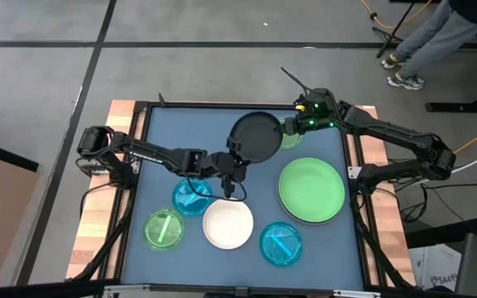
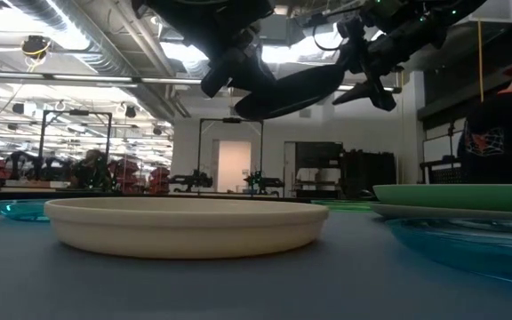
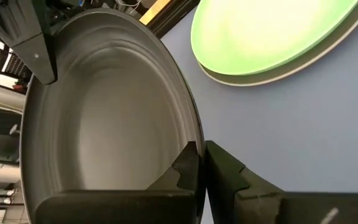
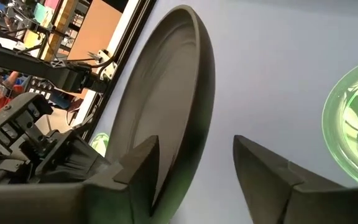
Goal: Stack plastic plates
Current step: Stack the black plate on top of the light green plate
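Observation:
The black plate [image 1: 255,136] hangs in the air over the far middle of the table, slightly tilted in the low view [image 2: 292,87]. My left gripper [image 3: 201,155] is shut on its near rim [image 1: 239,159]. My right gripper [image 4: 194,142] is open at the plate's far-right rim [image 1: 293,126], one finger on each side of the edge. A small translucent green plate [image 1: 291,136] lies flat on the table under it. The light green plate [image 1: 310,189] rests on the grey plate [image 3: 328,59]. My left gripper pinches the black plate's rim [image 3: 194,134] between its two fingers, one finger [image 3: 182,165] on the hollow inner face and one [image 3: 225,168] on the outside. It comes from the table's left side, and the plate is lifted clear. Whether my right gripper touches the plate, I cannot tell.
On the near half lie the white plate [image 1: 228,224], two small translucent blue plates [image 1: 191,198] [image 1: 281,243] and a small translucent green one [image 1: 164,229]. A raised frame [image 1: 143,149] borders the table. A person's legs [image 1: 425,37] show beyond the far right corner.

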